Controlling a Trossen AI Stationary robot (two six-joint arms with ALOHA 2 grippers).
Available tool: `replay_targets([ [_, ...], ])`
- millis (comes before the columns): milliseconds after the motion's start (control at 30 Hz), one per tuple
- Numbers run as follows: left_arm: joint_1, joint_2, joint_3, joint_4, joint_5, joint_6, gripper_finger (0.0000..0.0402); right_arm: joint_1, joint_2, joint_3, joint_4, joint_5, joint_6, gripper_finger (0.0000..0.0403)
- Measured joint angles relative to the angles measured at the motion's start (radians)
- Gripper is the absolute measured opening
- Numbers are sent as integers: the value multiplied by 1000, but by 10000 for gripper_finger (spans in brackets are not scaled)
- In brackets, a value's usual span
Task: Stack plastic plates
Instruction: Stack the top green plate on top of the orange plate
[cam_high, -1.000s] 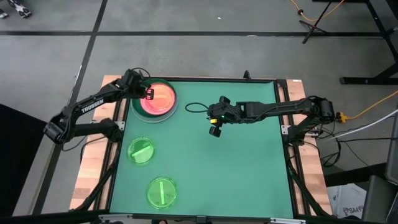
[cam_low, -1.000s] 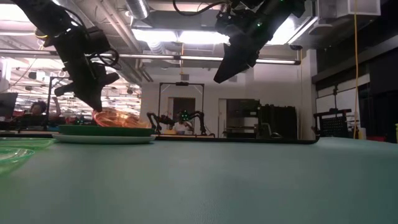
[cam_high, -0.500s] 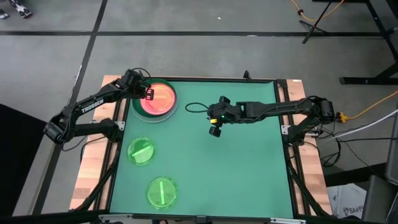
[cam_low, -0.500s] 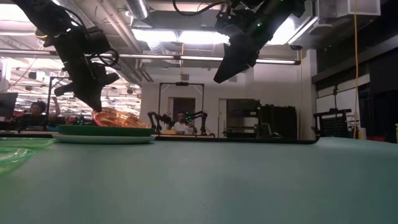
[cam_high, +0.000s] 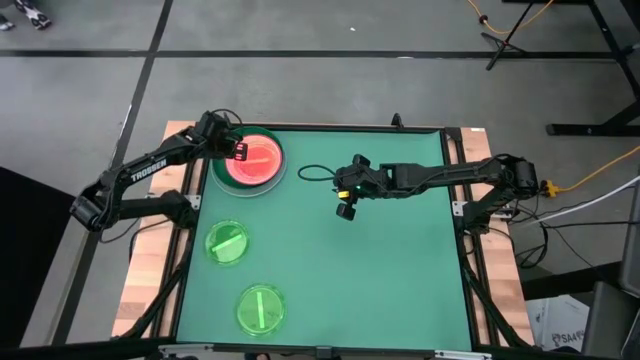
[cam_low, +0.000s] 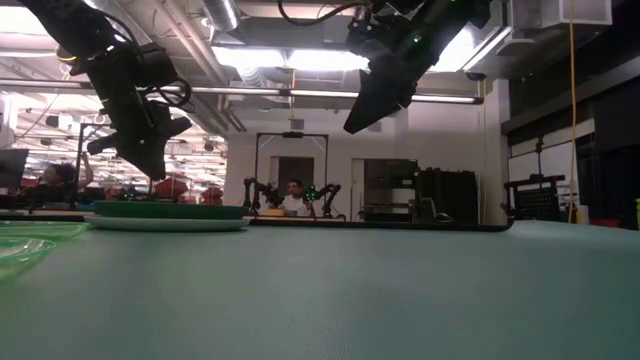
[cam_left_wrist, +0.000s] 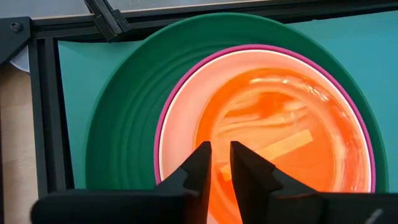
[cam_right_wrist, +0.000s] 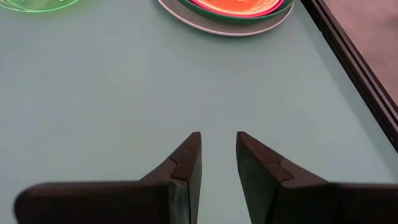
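Two dark, near-black jointed arms. White "TROSSEN" lettering along left arm (cam_high: 140, 175) link. Green indicator light on right arm (cam_high: 420, 178) wrist. Matte black wedge-shaped fingers (cam_right_wrist: 186, 163), stepped inner faces. Thin black cable looping off right arm's wrist.

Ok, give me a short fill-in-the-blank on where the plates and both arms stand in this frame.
1. The orange plate lies on top of the ____ at the table's far left corner.
2. ____ green translucent plates still lie loose on the mat.
3. The left gripper hovers over the stack, holding ____.
4. The right gripper waits above the mat's ____.

Missing: stack; two; nothing; middle
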Motion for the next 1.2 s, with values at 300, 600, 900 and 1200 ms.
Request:
replay_targets([
  [300, 0, 0, 0, 0, 2, 23, 61, 0, 0, 0, 0, 0, 0, 88],
  [600, -27, 0, 0, -8, 282, 99, 54, 0, 0, 0, 0, 0, 1, 88],
  [900, -236, 0, 0, -8, 387, 128, 54, 0, 0, 0, 0, 0, 2, 88],
  [1200, -456, 0, 1, -36, 390, 128, 50, 1, 0, 0, 0, 0, 1, 88],
])
